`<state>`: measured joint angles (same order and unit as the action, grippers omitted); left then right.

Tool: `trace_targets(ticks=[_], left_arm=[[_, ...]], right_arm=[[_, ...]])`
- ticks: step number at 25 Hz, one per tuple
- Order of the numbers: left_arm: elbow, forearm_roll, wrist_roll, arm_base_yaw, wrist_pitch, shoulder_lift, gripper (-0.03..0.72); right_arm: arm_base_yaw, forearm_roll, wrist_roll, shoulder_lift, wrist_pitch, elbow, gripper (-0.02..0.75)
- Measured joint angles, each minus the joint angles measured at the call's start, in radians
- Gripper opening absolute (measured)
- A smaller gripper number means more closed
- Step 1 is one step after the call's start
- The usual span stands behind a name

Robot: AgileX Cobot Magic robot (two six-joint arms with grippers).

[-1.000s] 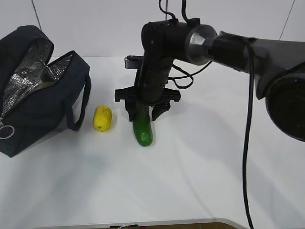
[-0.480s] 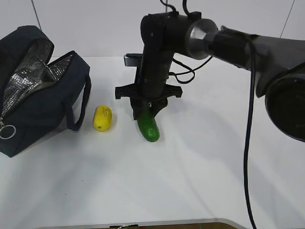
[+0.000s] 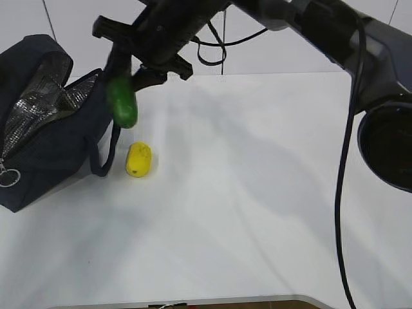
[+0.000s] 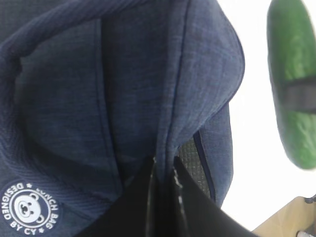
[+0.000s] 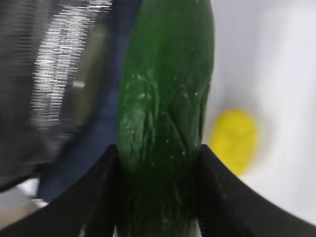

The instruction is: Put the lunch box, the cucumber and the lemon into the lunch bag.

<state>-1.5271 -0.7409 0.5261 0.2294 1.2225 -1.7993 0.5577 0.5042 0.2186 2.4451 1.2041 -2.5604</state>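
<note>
Item: cucumber [image 3: 121,102], dark green, clamped between the jaws of the right gripper [image 3: 129,71] and hanging below them in mid-air, free of the table. Long axis near vertical, slightly tilted; free end points down, just beside the near wall of the lunch bag [image 3: 61,151]. Lemon [image 3: 138,159] lies on the table below the gripper, just beside a bag handle. Left gripper [image 4: 163,197]: jaws pinched narrow on the navy bag fabric, apparently holding the mouth open. Handling note: judged best to carry the cucumber further over the foil-lined opening, lower end first, releasing only once clear of the rim
</note>
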Motion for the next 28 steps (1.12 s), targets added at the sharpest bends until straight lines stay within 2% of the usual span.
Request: trace_targets(ticks=[9, 11, 16, 20, 28], left_arm=[[0.0, 0.0, 0.0, 0.0, 0.0, 0.0, -0.006], [0.0, 0.0, 0.0, 0.0, 0.0, 0.0, -0.006], [0.0, 0.0, 0.0, 0.0, 0.0, 0.0, -0.006], [0.0, 0.0, 0.0, 0.0, 0.0, 0.0, -0.006], [0.0, 0.003, 0.0, 0.0, 0.0, 0.0, -0.006]], right_arm=[[0.008, 0.405, -0.068, 0.11, -0.189, -0.004, 0.328], [0.018, 0.465, -0.084, 0.141, -0.225, -0.004, 0.328], [0.048, 0.514, -0.093, 0.176, -0.322, -0.004, 0.333], [0.061, 0.528, -0.094, 0.202, -0.369, -0.004, 0.365], [0.063, 0.534, -0.1, 0.208, -0.384, -0.004, 0.537]])
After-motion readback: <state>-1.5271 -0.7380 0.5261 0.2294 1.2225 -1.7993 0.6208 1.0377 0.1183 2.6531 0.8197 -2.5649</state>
